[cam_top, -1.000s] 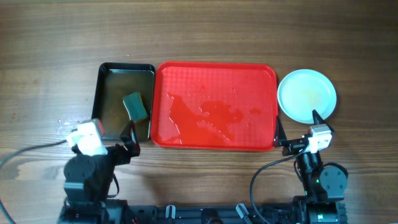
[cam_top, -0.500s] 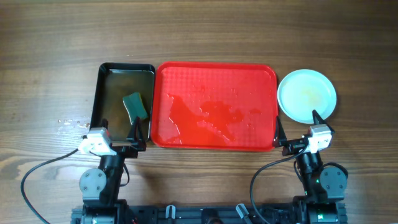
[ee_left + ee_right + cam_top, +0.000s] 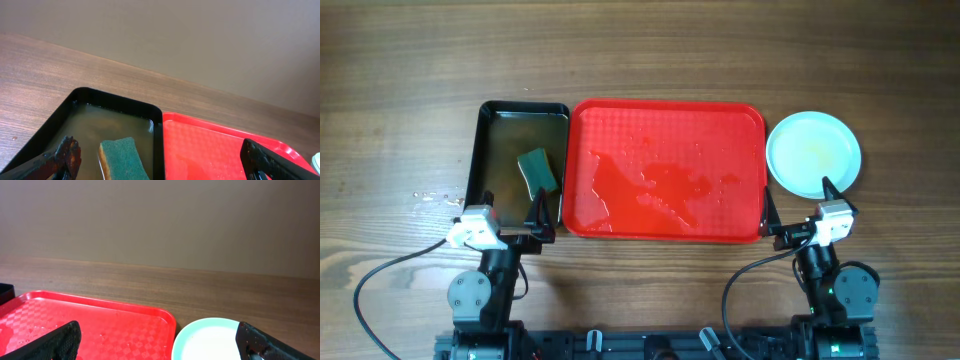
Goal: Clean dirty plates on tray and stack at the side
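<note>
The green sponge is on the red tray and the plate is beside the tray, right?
No. The green sponge lies in the black tray, not on the red tray; the overhead view shows it. The plate is beside the red tray.

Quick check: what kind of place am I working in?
Probably a lab bench staged for dishwashing, not a real kitchen: wooden table against a plain wall, black tray of murky water with a sponge, wet red tray.

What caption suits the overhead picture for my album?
Wet red rectangular plastic tray sits between a black rectangular tray holding a green sponge and a pale round plate.
</note>
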